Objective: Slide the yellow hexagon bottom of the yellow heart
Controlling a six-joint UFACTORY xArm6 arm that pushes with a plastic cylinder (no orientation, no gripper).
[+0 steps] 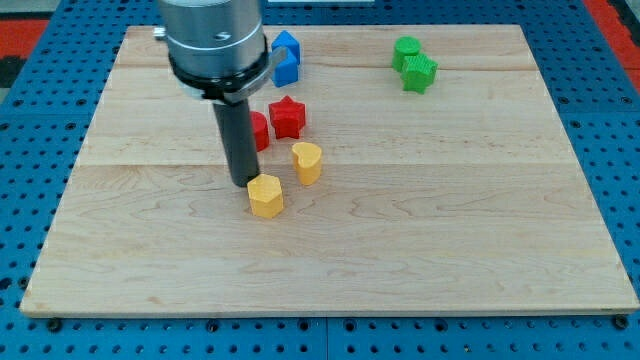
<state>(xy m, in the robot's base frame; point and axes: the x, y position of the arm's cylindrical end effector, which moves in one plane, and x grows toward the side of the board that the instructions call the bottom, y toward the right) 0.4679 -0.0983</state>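
A pale wooden board (420, 230) lies on a blue pegboard surface (30, 120). My tip (241, 184) — the lower end of the straight dark rod — rests on the board just at the view's upper left of the yellow hexagon block (266, 195), touching it or very nearly so. The rod has no jaws to open or close and holds nothing; it only stands against the block's side.

The yellow hexagon block sits left of the board's centre. The yellow heart block (307, 161) is just beside it, toward the view's upper right, with a narrow gap between the two. So the hexagon lies lower than the heart and off to its left, not straight beneath it.

Above the heart is a red star block (287, 116). Another red block (259, 131) stands to its left, partly hidden behind the rod — its shape cannot be made out. Two blue blocks (286, 57) cluster near the board's top edge, beside the arm's grey housing (215, 45). Well apart, at the view's upper right, two green blocks (414, 63) touch each other.
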